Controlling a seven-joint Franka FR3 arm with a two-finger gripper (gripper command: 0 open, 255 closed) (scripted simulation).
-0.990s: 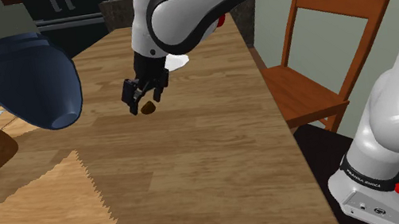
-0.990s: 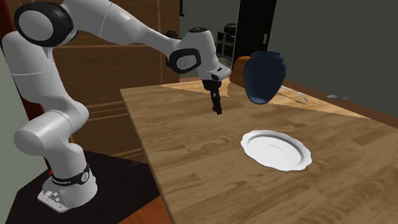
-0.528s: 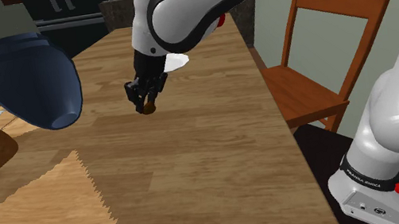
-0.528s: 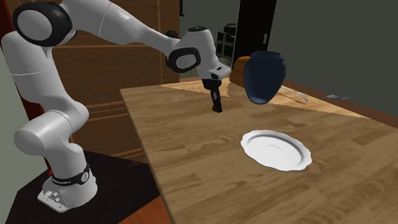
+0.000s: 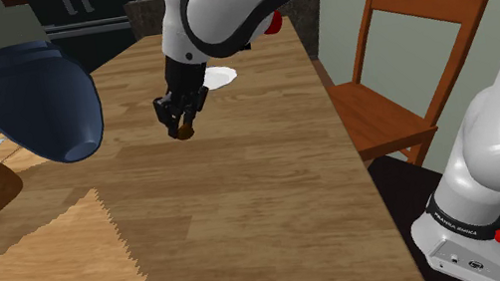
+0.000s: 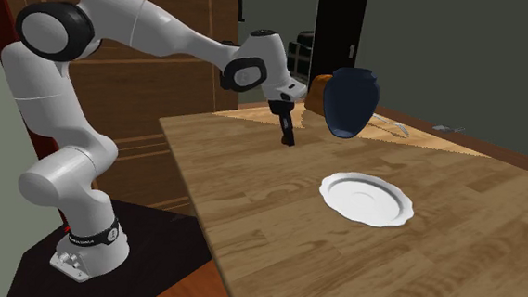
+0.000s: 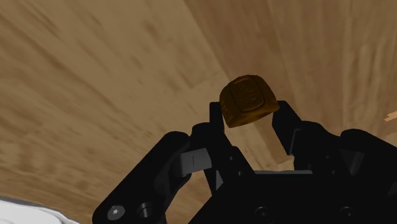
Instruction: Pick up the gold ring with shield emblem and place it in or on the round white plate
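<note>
In the shoulder view, the all-black claw [image 5: 183, 124] points down over the light wooden table [image 5: 247, 205], closed on the small gold ring with a shield-shaped face [image 5: 186, 131], which sits at its very tips. Just beyond the claw, partly behind the white arm, lies the round white plate [image 5: 222, 76]. A dark blue vase [image 5: 36, 99] looms off to one side of the claw, and a brown wooden chair [image 5: 402, 93] stands on the other side, past the table's edge.

In the second exterior view, the claw [image 6: 289, 138] hangs low over the table [image 6: 276, 236]. The vase [image 6: 350, 101] is near it; the plate [image 6: 367, 197] lies well apart from it.

In the wrist view, the ring [image 7: 247, 100] is clasped between the two black fingertips [image 7: 289, 127] of the claw [image 7: 249, 119] — its emblem face turned toward the camera, wood grain beyond it.
</note>
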